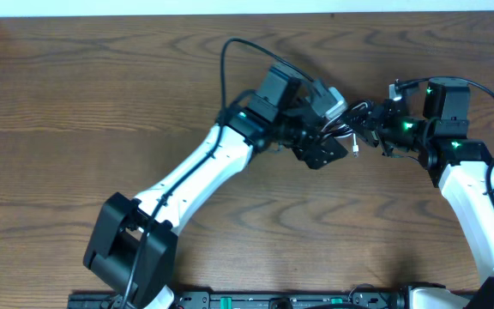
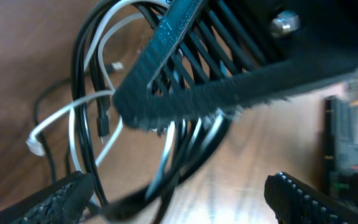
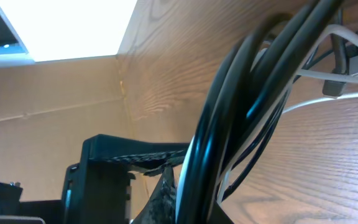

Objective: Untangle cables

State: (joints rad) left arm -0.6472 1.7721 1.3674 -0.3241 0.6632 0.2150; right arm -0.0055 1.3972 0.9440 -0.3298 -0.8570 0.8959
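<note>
The cables are a tangled bunch of black (image 2: 79, 68) and white (image 2: 73, 112) cords over the wooden table, small in the overhead view (image 1: 351, 136) between the two arms. My right gripper (image 3: 197, 199) is shut on the bunch, and black cable loops (image 3: 247, 93) and a white strand (image 3: 337, 31) run up from its jaws. In the left wrist view its ribbed fingers (image 2: 197, 93) cross above the loops. My left gripper (image 2: 179, 190) is open just below, its pads wide apart. Several strands pass between them close to the left pad (image 2: 61, 199), with nothing gripped.
Both arms meet at the back right of the table (image 1: 101, 103), the left gripper (image 1: 326, 148) close to the right gripper (image 1: 365, 124). A pale wall runs along the table's far edge (image 1: 247, 7). The left arm's base (image 1: 127, 249) stands at the front.
</note>
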